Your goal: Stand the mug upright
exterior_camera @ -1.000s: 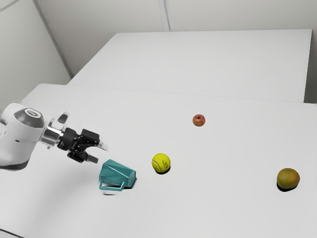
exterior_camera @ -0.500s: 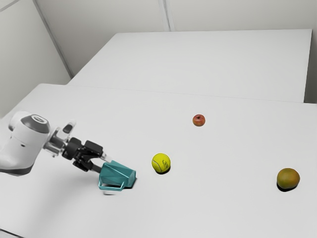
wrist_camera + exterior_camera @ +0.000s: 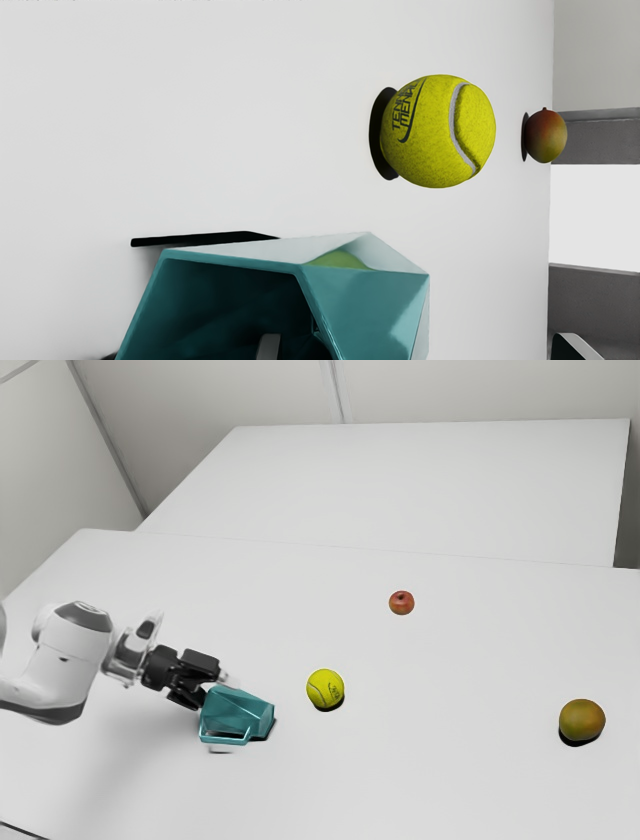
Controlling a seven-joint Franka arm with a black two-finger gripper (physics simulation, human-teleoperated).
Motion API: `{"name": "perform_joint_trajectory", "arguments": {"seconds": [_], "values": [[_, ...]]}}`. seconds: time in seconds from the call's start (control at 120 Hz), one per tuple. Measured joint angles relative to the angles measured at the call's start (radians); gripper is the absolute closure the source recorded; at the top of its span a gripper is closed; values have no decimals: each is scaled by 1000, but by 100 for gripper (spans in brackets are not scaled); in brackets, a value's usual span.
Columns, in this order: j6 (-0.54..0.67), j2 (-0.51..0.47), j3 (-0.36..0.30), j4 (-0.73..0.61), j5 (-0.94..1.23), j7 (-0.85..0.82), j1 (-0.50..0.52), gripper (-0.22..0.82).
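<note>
The mug (image 3: pixel 237 713) lies on its side on the worktop (image 3: pixel 450 780), mouth toward the arm and handle on the side nearest the exterior camera. The tool (image 3: pixel 420 346) is open, its 2 fingers apart with the mug's upper wall between them: 1 finger (image 3: pixel 268 347) is at the dark mouth, the other (image 3: pixel 575 347) stands clear above the outside. The step in hand looks like lining up a pinch on that wall. To do it well, ease forward along the mug's length so the lower finger goes deeper inside, and keep both level with the wall so neither knocks the rim and shoves the mug away. Close gently and evenly; the faceted side slopes, so a grip at the very edge could slip or twist. Once it is held, lift a little, then tip the hand so the fingers point down and the mouth swings up, lowering until the base sits flat before letting go. The tennis ball (image 3: pixel 325 689) is near the base end, on the exterior view's right, so the turn should stay compact, lest the base nudge the ball and set it rolling.
</note>
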Motion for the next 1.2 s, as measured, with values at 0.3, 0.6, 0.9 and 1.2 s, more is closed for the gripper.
{"name": "perform_joint_trajectory", "arguments": {"seconds": [0.3,0.6,0.9,1.2], "values": [[-7,1,-1,0,-47,81,-11,42],[5,-18,0,0,-37,119,-24,72],[16,-47,-3,11,-9,137,-33,76],[7,-107,-19,134,342,9,-34,77]]}}
